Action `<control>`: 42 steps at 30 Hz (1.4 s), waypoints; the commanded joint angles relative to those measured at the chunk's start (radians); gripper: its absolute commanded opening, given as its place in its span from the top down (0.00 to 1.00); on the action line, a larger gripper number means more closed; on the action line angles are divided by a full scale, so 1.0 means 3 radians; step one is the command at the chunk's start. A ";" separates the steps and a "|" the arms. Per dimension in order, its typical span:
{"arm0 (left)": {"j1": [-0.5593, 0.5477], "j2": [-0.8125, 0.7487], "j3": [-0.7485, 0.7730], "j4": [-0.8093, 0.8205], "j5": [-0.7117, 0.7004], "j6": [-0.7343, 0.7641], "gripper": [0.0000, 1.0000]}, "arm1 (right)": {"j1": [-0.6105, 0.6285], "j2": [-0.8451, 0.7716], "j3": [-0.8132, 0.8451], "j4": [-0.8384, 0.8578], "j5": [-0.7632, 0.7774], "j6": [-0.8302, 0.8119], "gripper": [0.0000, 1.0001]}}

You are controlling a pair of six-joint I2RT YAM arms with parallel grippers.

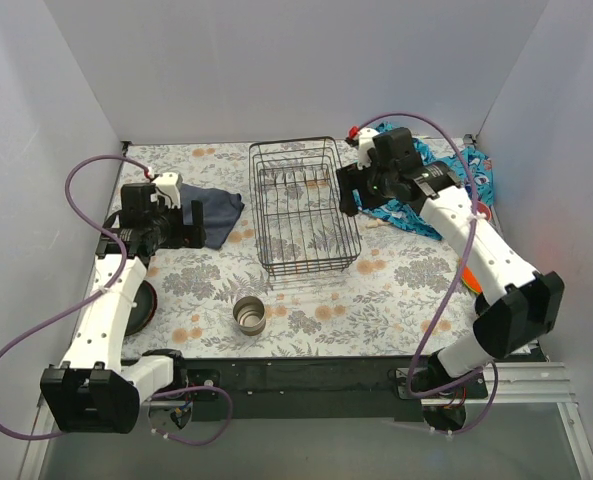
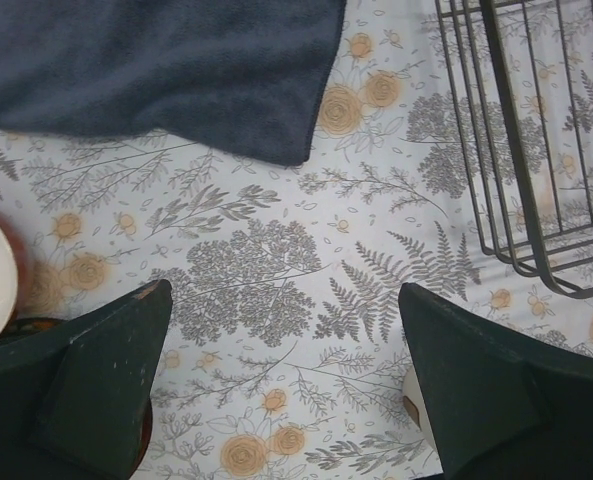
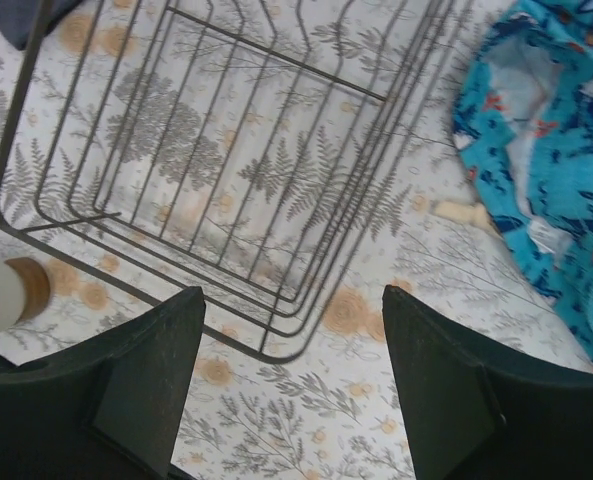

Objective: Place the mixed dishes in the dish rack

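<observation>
The black wire dish rack [image 1: 304, 205] stands empty in the middle of the floral table; its grid also fills the right wrist view [image 3: 206, 150]. A metallic cup [image 1: 249, 315] stands upright in front of it. A dark red dish [image 1: 144, 303] lies partly under the left arm. An orange plate edge [image 1: 468, 275] peeks out behind the right arm. My left gripper [image 1: 184, 226] hovers open left of the rack, with only tablecloth between its fingers [image 2: 96, 380]. My right gripper [image 1: 359, 198] hangs open over the rack's right side, holding nothing [image 3: 294, 292].
A dark navy cloth [image 1: 219, 210] lies left of the rack, just past the left gripper. A blue patterned cloth [image 1: 446, 185] is bunched at the back right. White walls close in the table on three sides.
</observation>
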 commanded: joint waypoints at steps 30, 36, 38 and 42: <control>0.0495 -0.0678 -0.0216 -0.0409 -0.1046 0.0086 0.02 | 0.1435 0.2501 0.2120 -0.0024 0.0690 0.0808 0.34; 0.0505 -0.0657 -0.0257 -0.0322 -0.1005 0.0117 0.02 | 0.1435 0.2450 0.2013 -0.0024 0.0716 0.0716 0.53; 0.0505 -0.0642 -0.0262 -0.0296 -0.0980 0.0122 0.02 | 0.1435 0.2389 0.1947 -0.0029 0.0700 0.0680 0.61; 0.0505 -0.0596 -0.0247 -0.0225 -0.0918 0.0127 0.02 | 0.1435 0.2256 0.1752 -0.0029 0.0695 0.0644 0.64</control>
